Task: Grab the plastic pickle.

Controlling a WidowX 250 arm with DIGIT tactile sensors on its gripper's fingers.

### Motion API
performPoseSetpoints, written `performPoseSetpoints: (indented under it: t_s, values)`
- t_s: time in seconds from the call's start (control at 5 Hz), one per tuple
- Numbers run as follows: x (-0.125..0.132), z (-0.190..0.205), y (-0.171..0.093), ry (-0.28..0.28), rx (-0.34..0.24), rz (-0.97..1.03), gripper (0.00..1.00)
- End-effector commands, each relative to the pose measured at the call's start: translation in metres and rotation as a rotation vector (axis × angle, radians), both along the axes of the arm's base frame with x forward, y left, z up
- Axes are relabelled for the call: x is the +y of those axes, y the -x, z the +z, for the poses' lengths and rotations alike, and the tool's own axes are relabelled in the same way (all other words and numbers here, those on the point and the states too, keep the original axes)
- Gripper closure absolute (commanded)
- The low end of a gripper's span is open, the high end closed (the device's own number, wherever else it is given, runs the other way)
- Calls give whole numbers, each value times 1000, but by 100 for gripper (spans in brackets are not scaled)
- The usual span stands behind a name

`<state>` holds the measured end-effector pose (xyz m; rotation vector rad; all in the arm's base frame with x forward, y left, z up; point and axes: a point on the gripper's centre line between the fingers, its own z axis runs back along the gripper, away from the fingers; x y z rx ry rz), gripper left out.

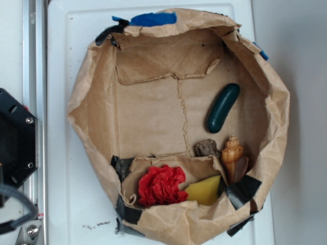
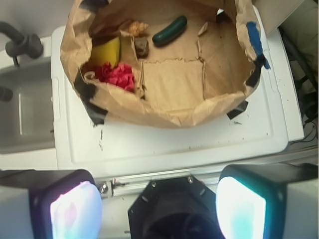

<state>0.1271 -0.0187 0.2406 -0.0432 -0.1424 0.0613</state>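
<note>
Nothing is grabbed yet: the shiny dark green plastic pickle (image 1: 223,107) is left lying in the brown paper bag (image 1: 92,102), and the gripper (image 2: 159,204) is held wide open, empty, far away.

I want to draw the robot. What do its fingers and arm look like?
The gripper has two chunky black fingers with pale, glossy pads that shine pinkish and teal. Between them sits a black angular body with small screws. From above, the arm's black base shows silver bolts and a dark cable.
</note>
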Motion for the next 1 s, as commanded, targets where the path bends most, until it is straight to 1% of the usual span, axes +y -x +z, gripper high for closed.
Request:
performPoseSetpoints:
  t_s: [0.0, 0.2, 0.4, 0.6, 0.8]
  values:
    - [2, -6, -52, 22, -85, 2, 0]
    - [8, -13, -81, 46, -79, 90, 0]
    - [14, -19, -90, 71, -81, 229, 0]
    - [12, -18, -92, 110, -73, 249, 0]
    - [12, -18, -92, 110, -73, 249, 0]
